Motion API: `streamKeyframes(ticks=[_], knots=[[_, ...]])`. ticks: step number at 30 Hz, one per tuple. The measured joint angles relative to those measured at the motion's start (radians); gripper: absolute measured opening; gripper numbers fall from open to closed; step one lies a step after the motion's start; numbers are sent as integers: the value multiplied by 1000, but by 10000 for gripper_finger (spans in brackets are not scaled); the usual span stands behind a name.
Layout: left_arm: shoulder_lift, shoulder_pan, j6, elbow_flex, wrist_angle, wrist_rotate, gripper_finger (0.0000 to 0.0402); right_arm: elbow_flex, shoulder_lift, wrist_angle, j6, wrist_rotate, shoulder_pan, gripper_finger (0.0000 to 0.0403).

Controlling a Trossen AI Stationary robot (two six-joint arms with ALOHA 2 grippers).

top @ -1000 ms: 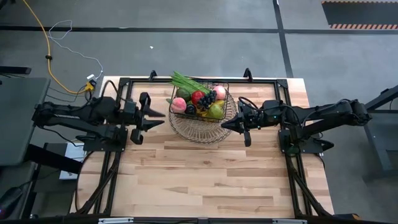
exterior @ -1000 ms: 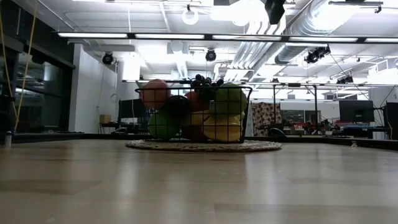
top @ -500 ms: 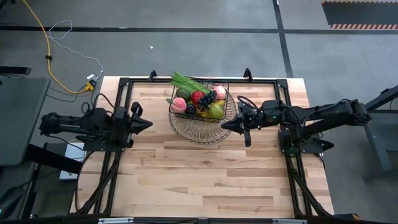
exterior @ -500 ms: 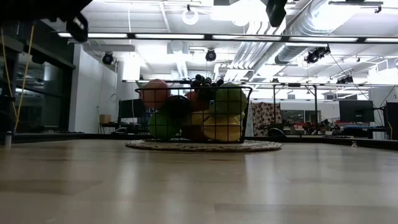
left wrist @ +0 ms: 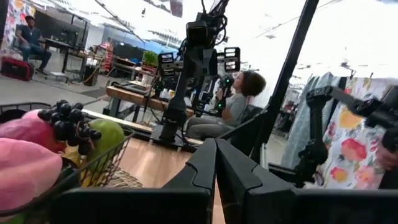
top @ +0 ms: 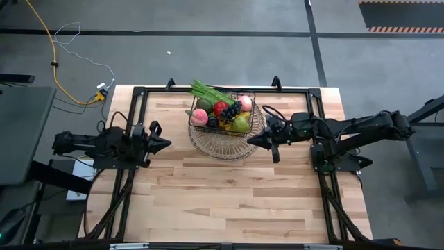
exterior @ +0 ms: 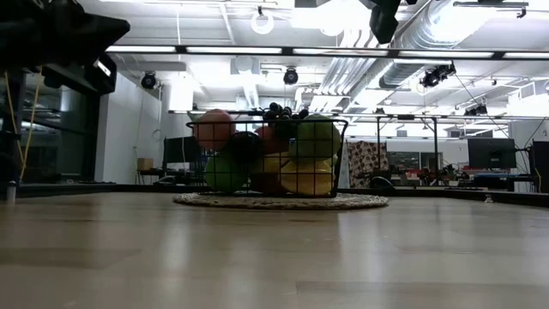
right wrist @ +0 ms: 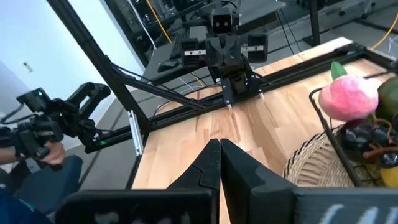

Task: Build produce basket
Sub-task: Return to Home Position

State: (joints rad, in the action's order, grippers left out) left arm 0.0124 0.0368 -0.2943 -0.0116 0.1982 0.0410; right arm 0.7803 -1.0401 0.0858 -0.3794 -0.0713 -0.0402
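The dark wire basket (top: 252, 104) stands on a paler round wicker tray (top: 222, 147) at the table's far middle, filled with the produce: a pink peach (top: 199, 117), dark grapes (top: 229, 111), a green fruit (top: 241, 123) and a green leafy bunch (top: 208, 92) sticking out over its far left corner. The low view shows the basket (exterior: 336, 159) piled to its rim. My left gripper (top: 166, 144) is shut with nothing in it, near the table's left edge, well apart from the basket. My right gripper (top: 250, 141) is shut, held high beside the tray's right rim, touching nothing.
A black frame (top: 298, 89) runs around the table's far and side edges. Bare wood (top: 229, 201) fills the near half. Beyond the table, a seated person (left wrist: 239, 102) shows in the left wrist view, and a hand (right wrist: 37, 149) on another arm shows in the right wrist view.
My left gripper has drawn back from the basket toward the table's left edge and sunk lower, and its fingers have shut with nothing between them. The basket and produce have stayed where they were.
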Motion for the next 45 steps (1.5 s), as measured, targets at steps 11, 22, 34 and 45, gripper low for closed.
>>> streamKeyframes(ticks=[11,22,34,45], knots=[[15,4,85,-3,-192,-24,0,0,0,-8,-8,-18,0,0],[23,4,52,-2,-194,-29,0,-40,61,-122,-3,-72,-4,0],[23,4,53,-2,-195,-29,3,-527,522,157,-49,24,-120,0],[23,4,53,-2,-195,-29,3,-707,891,118,21,42,-150,0]])
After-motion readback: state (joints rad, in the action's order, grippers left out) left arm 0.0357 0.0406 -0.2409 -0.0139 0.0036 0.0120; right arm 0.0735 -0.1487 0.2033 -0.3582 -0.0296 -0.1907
